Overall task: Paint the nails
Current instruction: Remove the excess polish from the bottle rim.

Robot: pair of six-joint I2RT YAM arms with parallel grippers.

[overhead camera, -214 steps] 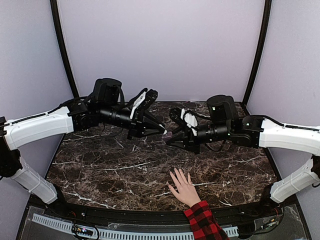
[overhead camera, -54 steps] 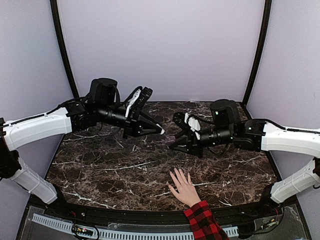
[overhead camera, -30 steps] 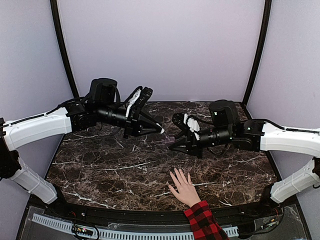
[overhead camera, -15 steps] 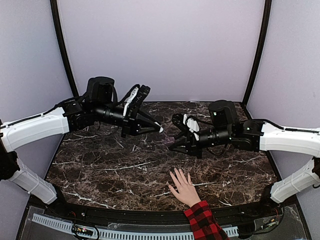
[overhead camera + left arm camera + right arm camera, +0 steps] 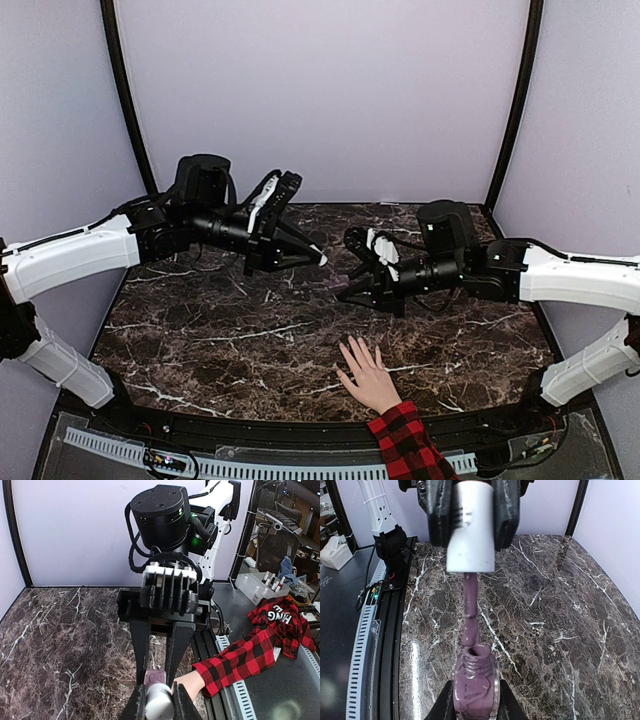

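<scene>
While the brush is dipped, both grippers are closed on the polish set.
The cap (image 5: 470, 527) is clamped by the left gripper (image 5: 318, 258) so its brush (image 5: 470, 615) meets the open neck of the bottle (image 5: 476, 687), gripped by the right gripper (image 5: 345, 292) and holding purple polish. The nails (image 5: 352, 345), on a hand (image 5: 368, 378) laid flat on the table (image 5: 200, 330) near its front edge, are well apart from both.
</scene>
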